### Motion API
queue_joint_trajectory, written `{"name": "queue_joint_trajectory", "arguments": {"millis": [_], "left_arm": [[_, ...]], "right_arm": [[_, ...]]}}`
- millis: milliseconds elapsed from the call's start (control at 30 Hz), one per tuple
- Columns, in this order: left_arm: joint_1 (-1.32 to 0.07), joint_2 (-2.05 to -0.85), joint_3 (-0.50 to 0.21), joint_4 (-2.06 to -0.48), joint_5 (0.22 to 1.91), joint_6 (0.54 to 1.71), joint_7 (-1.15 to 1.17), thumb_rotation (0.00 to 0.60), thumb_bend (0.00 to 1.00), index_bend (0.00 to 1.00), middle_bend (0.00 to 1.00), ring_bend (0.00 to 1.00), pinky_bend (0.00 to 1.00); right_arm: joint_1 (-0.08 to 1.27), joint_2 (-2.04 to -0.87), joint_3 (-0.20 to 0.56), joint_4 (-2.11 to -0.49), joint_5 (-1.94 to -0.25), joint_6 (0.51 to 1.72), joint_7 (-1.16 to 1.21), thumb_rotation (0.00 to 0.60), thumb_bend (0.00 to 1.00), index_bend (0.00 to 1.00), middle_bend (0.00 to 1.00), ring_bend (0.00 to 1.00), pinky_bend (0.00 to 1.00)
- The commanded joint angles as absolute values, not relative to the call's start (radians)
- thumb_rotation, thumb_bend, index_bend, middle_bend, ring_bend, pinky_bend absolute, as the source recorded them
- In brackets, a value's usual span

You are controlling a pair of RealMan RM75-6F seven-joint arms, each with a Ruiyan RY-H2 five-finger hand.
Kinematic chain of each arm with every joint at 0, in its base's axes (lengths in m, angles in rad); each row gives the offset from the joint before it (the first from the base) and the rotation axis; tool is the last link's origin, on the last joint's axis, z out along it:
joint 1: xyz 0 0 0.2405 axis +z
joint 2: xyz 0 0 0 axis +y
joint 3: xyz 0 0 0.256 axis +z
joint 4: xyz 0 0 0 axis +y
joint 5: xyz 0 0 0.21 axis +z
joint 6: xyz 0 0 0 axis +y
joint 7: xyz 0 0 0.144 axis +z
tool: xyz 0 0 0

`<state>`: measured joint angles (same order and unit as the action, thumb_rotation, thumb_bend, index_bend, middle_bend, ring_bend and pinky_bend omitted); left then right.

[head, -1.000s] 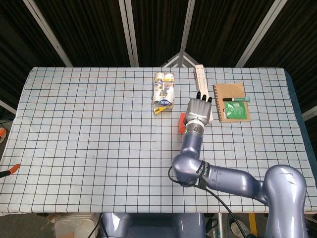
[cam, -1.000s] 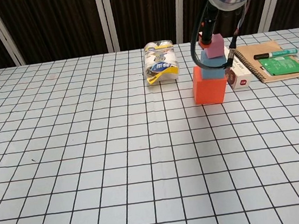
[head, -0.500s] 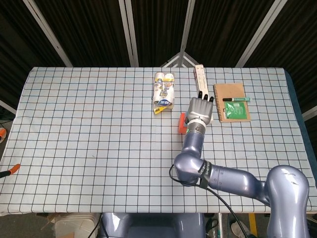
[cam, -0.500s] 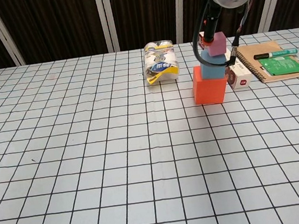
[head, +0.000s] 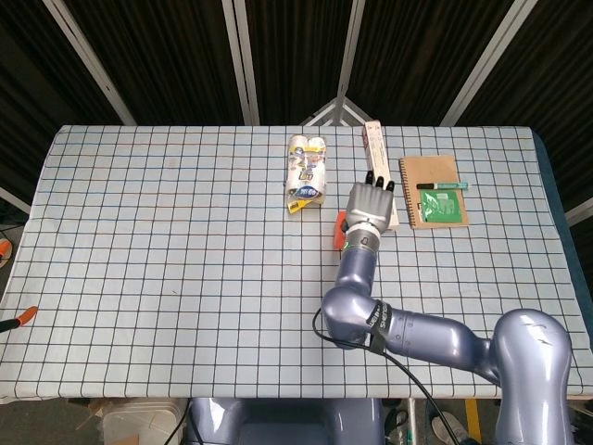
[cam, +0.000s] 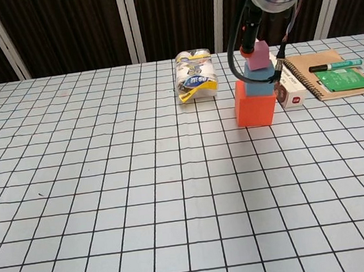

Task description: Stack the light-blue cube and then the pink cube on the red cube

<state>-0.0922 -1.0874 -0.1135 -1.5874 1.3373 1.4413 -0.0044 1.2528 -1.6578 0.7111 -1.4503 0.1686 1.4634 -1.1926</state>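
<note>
- The small pink cube (cam: 261, 54) is seen atop the light-blue cube (cam: 261, 81), on the red cube (cam: 256, 107).
- The right hand (head: 370, 206) covers the stack (grasp cannot be told).
- A snack pack (cam: 195, 75) lies at 12 o'clock on the checked surface (cam: 111, 204).
</note>
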Motion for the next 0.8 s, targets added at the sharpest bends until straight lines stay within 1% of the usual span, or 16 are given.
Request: {"name": "queue_joint_trajectory", "arguments": {"millis": [33, 800], "left_arm": [[-0.092, -1.087, -0.113, -1.587, 1.338, 1.442, -0.004, 0.6, 0.16, 0.03, 0.0, 0.0, 0.0], [-0.091, -1.088, -0.114, -1.588, 1.336, 1.444, -0.002, 0.6, 0.16, 0.04, 0.0, 0.0, 0.0]], "right_arm": [[1.254, -1.659, 0.714, -1.449, 0.168, 1.464, -1.193, 0.6, 0.51, 0.51, 0.0, 0.0, 0.0], [1.24, -1.653, 0.711, -1.458, 0.164, 1.449, -1.208, 0.6, 0.51, 0.51, 0.0, 0.0, 0.0]]}}
